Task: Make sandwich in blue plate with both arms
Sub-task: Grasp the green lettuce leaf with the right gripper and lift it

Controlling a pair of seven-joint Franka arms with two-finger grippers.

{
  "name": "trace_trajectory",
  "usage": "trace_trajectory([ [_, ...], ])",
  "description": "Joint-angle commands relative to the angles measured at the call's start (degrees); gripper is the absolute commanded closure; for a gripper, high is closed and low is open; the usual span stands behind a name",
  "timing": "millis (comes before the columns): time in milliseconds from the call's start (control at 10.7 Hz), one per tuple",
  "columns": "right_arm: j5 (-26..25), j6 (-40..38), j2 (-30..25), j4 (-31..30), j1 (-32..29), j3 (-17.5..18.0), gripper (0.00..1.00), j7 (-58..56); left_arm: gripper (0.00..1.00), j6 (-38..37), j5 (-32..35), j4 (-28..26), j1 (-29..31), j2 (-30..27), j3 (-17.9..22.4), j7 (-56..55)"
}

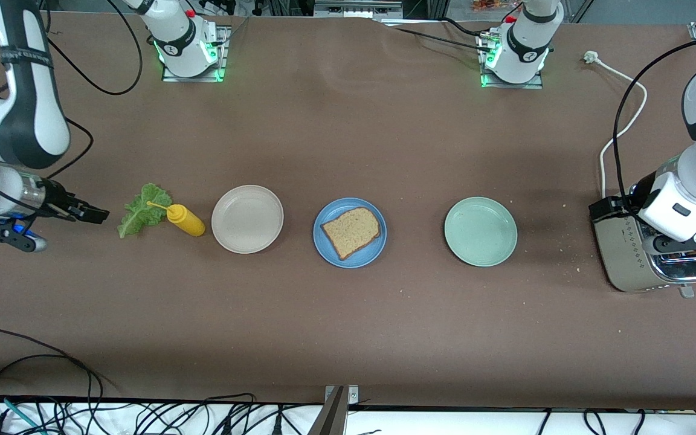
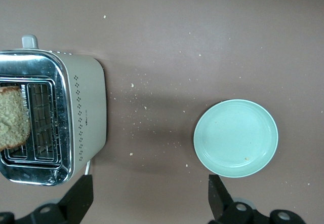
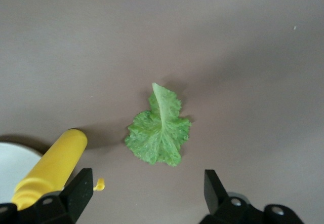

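Note:
The blue plate sits mid-table with one slice of brown toast on it. A second toast slice stands in a slot of the toaster. The green lettuce leaf lies flat on the table near the right arm's end and also shows in the right wrist view. My right gripper is open and empty, well over the table beside the lettuce. My left gripper is open and empty above the toaster.
A yellow squeeze bottle lies between the lettuce and an empty beige plate. An empty pale green plate sits between the blue plate and the toaster. The toaster's white cord runs toward the robots' bases. Crumbs lie near the toaster.

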Motion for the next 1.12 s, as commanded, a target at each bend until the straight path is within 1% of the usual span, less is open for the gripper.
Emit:
trace_trajectory([
  [0, 0.1, 9.4, 1.5, -6.1, -0.5, 0.3, 0.11, 4.0, 0.0, -1.2, -5.5, 0.1, 2.0, -2.3, -0.3, 1.9],
  [94, 0.1, 14.9, 1.9, -9.6, -0.5, 0.3, 0.11, 4.0, 0.0, -1.4, -6.2, 0.0, 1.7, -2.8, -0.1, 1.9],
  [187, 0.1, 22.4, 2.8, -13.5, -0.7, 0.2, 0.1, 4.0, 0.0, -1.5, -6.3, 0.0, 0.7, -3.2, 1.3, 2.0],
  [281, 0.1, 29.6, 4.0, -16.9, -0.7, 0.2, 0.1, 4.0, 0.0, -1.5, -7.6, -0.1, -1.5, -4.0, 4.6, 2.1],
  [374, 0.2, 34.4, 5.0, -19.5, -0.7, 0.3, 0.1, 4.0, 0.0, -1.5, -10.0, -0.4, -4.0, -4.9, 8.3, 3.1],
  [468, 0.3, 36.3, 5.7, -21.1, -0.7, 0.2, 0.09, 4.0, 0.0, -1.8, -11.7, -1.0, -5.5, -6.2, 11.1, 5.1],
  [561, 0.4, 36.8, 6.4, -21.6, -0.9, 0.2, 0.1, 4.0, 0.0, -2.6, -11.9, -1.9, -6.1, -6.9, 11.8, 5.6],
  [655, 0.3, 36.9, 6.5, -22.7, -1.5, 0.2, 0.17, 4.0, 0.0, -2.8, -11.9, -2.6, -6.5, -7.9, 11.9, 5.6],
  [748, 0.3, 36.5, 6.4, -23.3, -1.5, 0.2, 0.39, 3.9, 0.0, -2.7, -11.9, -4.4, -8.6, -9.5, 14.0, 5.6],
  [842, 0.3, 36.5, 6.8, -23.3, -1.5, 0.2, 0.71, 3.1, 0.0, -2.7, -12.1, -5.2, -10.7, -10.3, 16.7, 5.6],
  [935, 0.3, 36.4, 6.9, -23.3, -1.6, 0.1, 0.86, 2.5, 0.0, -2.7, -12.1, -5.2, -10.8, -10.5, 16.9, 6.1],
  [1029, 0.3, 36.3, 6.8, -23.0, -1.6, 0.1, 0.95, 1.4, 0.0, -2.7, -12.1, -4.8, -10.8, -10.5, 16.9, 6.3],
])
